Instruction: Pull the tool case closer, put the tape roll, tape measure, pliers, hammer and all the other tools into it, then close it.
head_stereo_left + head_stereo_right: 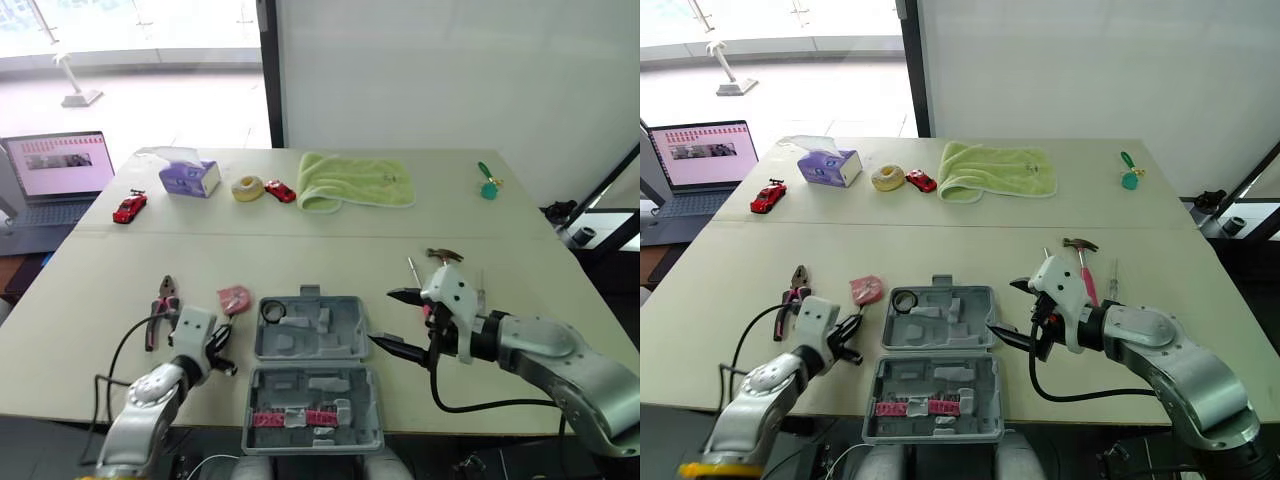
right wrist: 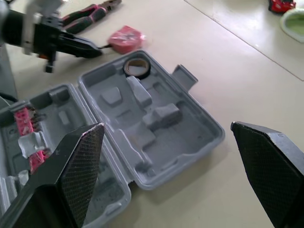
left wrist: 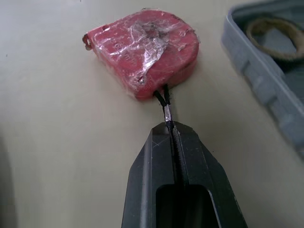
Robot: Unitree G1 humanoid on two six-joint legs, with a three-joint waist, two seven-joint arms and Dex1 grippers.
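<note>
The grey tool case point(image 1: 350, 345) lies open at the table's front edge, with a dark tape roll point(image 1: 272, 312) in the far-left pocket of its far half. Left of it sits the red tape measure point(image 3: 142, 50), whose thin black strap runs between the fingertips of my left gripper point(image 3: 169, 127); that gripper is shut on the strap. Further left lie the red-handled pliers point(image 1: 162, 305). My right gripper point(image 1: 398, 322) hangs open just off the case's right edge, holding nothing. Behind it rests the hammer point(image 1: 443, 258) with a thin screwdriver point(image 1: 412, 272) beside it.
The case's near half holds a red bit strip point(image 1: 295, 417). At the back of the table are a tissue box point(image 1: 190, 178), two red toy cars point(image 1: 130, 207), a pale ring roll point(image 1: 247, 187), a green towel point(image 1: 352, 180) and a green item point(image 1: 488, 183). A laptop point(image 1: 58, 175) stands off-table left.
</note>
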